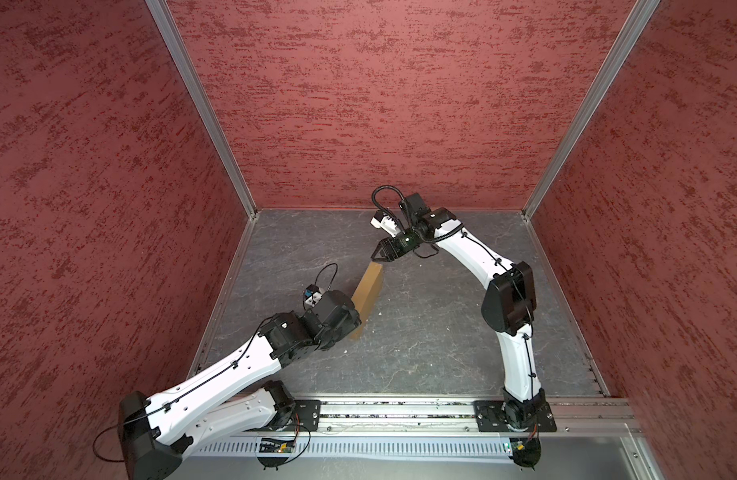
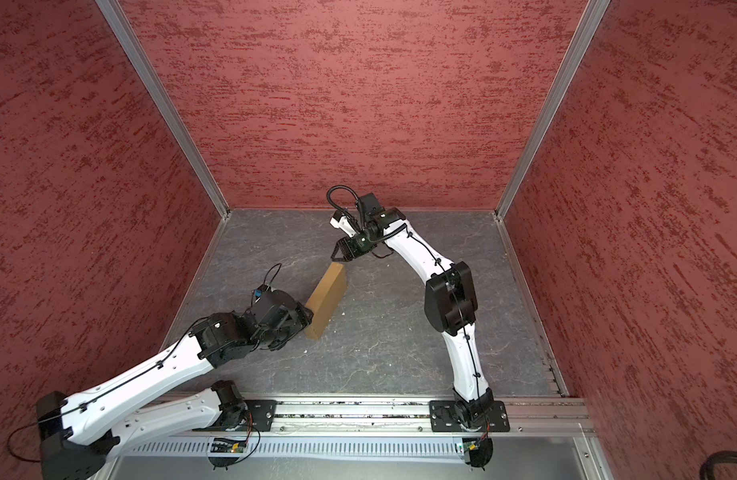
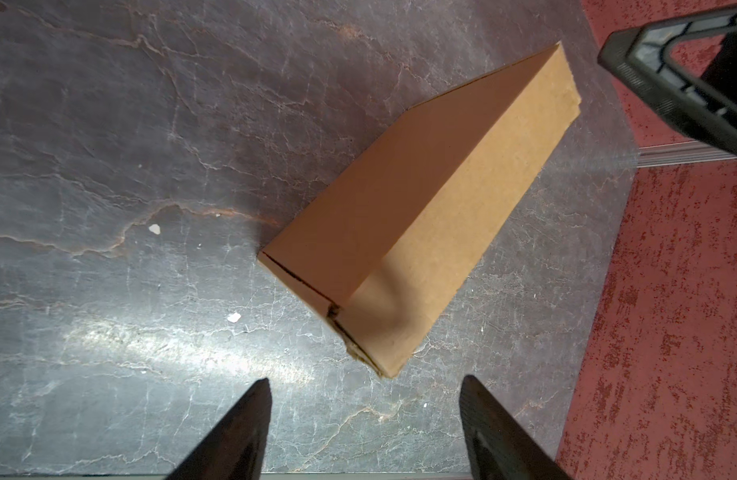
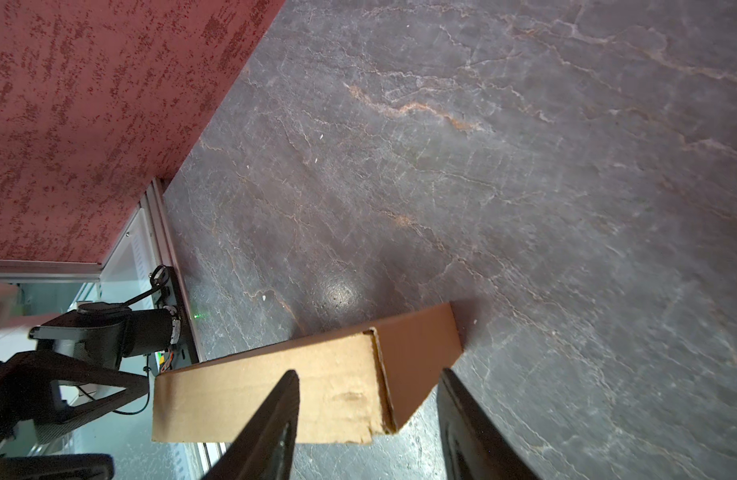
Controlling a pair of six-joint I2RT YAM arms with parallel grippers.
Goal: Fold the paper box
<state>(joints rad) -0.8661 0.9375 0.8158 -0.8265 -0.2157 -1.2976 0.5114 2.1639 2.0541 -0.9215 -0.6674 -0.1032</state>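
The paper box (image 1: 368, 291) (image 2: 327, 299) is folded shut into a flat tan cardboard slab. It stands on one narrow side on the grey table, running diagonally. My left gripper (image 3: 364, 382) is open just short of the box's (image 3: 420, 216) near lower corner, touching nothing; in both top views its wrist (image 1: 333, 309) hides the fingers. My right gripper (image 1: 377, 257) (image 2: 336, 257) (image 4: 368, 378) hangs open over the far top corner of the box (image 4: 337, 399), one finger above the narrow top face, the other past the end face. I see no contact.
Small white crumbs (image 3: 154, 228) (image 3: 233, 318) lie on the marbled grey table (image 1: 420, 332). Red textured walls (image 1: 358, 104) close in the back and both sides. An aluminium rail (image 1: 400, 409) carrying both arm bases runs along the front edge.
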